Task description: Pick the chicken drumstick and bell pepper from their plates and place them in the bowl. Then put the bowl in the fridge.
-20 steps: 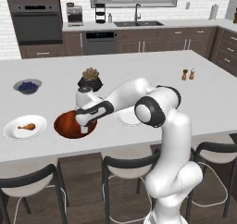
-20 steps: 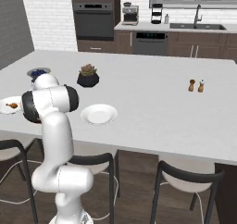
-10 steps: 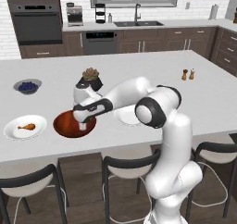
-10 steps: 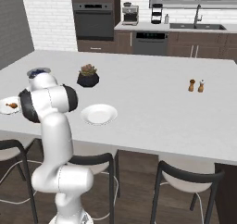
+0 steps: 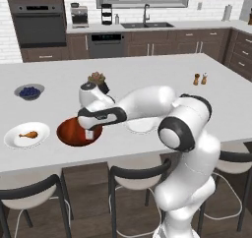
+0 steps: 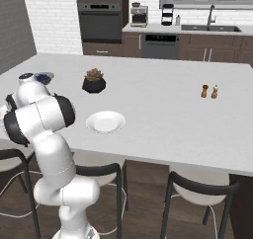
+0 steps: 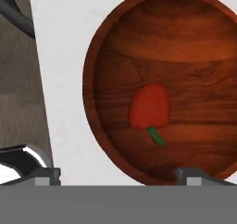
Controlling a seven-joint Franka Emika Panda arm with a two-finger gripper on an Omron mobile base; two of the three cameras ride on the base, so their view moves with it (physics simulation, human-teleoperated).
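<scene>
White counter (image 5: 147, 79) carries everything. Bell pepper (image 7: 149, 106) is seen lying in the bowl (image 5: 69, 133), released by the spread jaws above. Chicken drumstick (image 5: 28, 134) remains plated at left; it must be reached and grasped next.

White island counter (image 5: 147, 74) carries wooden bowl (image 5: 74, 133) near front edge, plate with drumstick (image 5: 27, 134) just left of it, empty white plate (image 6: 105, 121) to its right, blueberry bowl (image 5: 29, 91) and black plant pot (image 6: 94, 82) further back, shakers (image 5: 200, 78) close together at right.
</scene>
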